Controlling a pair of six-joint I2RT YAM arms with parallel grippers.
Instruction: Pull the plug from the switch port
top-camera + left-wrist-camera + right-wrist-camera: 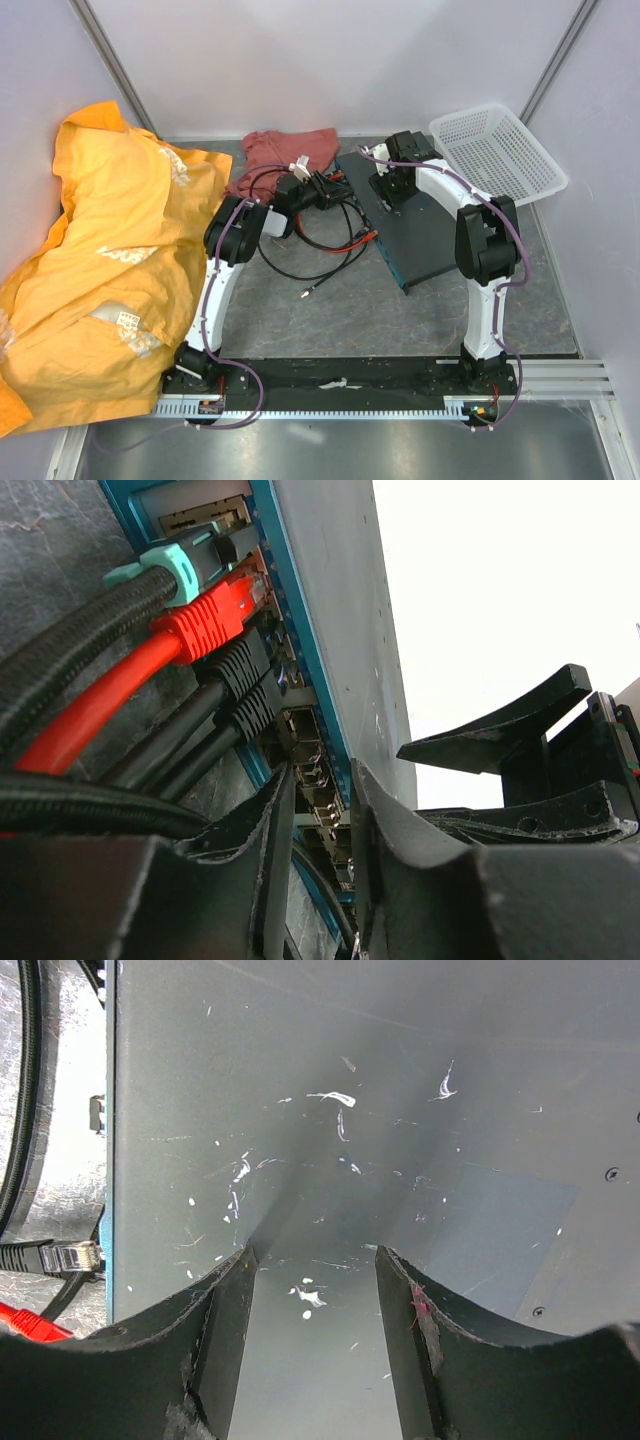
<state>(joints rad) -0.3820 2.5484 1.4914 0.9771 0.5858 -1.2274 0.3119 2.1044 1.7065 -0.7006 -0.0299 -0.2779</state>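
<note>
Flat on the bench (330,310), far right of centre: the switch (425,245), teal ported edge leftward. Plugged in there, a teal plug (185,565), a red plug (205,620), two black plugs (240,665). Close by that edge, left tool (322,775), barely parted, gripping nothing. Low over the top face, right tool (315,1255), spread wide, empty. Open bench nearer; white basket (500,150) by the far-right corner

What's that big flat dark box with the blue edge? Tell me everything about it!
The switch is a thin, dark grey, metal-looking slab lying flat on the table. Its top is scuffed with white scratches. One long edge is teal-blue with a row of ports; a red plug, two black plugs and a teal-collared plug sit in them. The right gripper seems to press on its top; the left gripper hovers by the ports.
</note>
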